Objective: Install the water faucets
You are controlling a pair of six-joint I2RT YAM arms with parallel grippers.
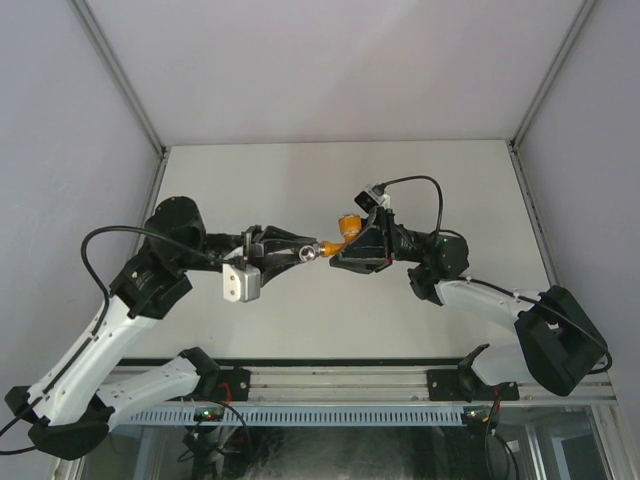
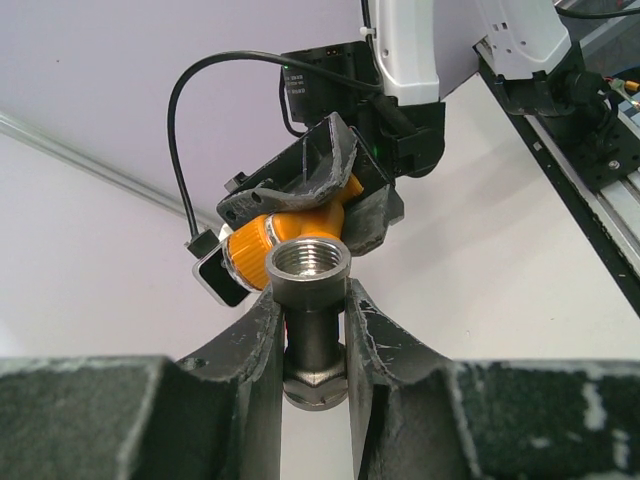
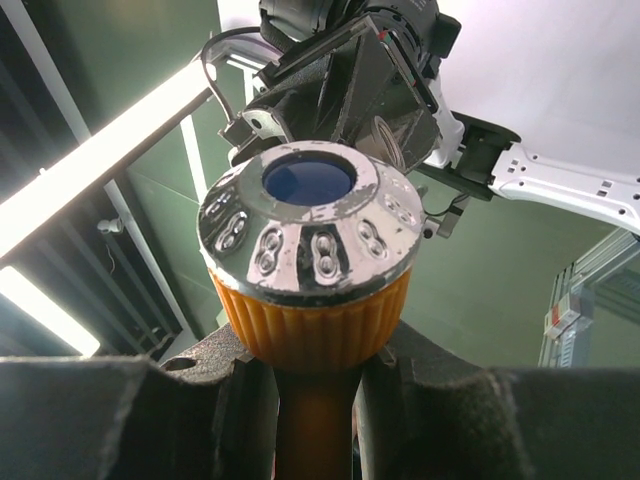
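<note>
Orange plastic with a ribbed knob identifies the tap body [image 3: 310,315]. In the right wrist view I see its stem clamped between the two dark fingers of the right gripper [image 3: 315,365], with both jaws closed against it. The knob stands just above the fingertips. It carries a chrome cap [image 3: 300,235] with a blue disc at its centre (the chrome shows scuffs and oval reflections).

Left side: the left gripper [image 2: 307,315] is clenched on the grey metal fitting [image 2: 308,335]. The fitting stands upright between the jaws, gripped at its narrow barrel. A hexagonal collar sits below the fingers and an open, internally threaded mouth sits above them.

Relative position: from the overhead camera, both grippers point at each other above the middle of the white table [image 1: 330,180], and both parts are held clear of its surface. The fitting sits at the tip of the left gripper and the tap body at the tip of the right. The threaded mouth sits directly against the orange body in the left wrist view. From above, the grey end and the orange spout appear to touch. I cannot tell whether any thread is engaged.

A black cable [image 2: 185,130] loops from the right wrist camera housing.
</note>
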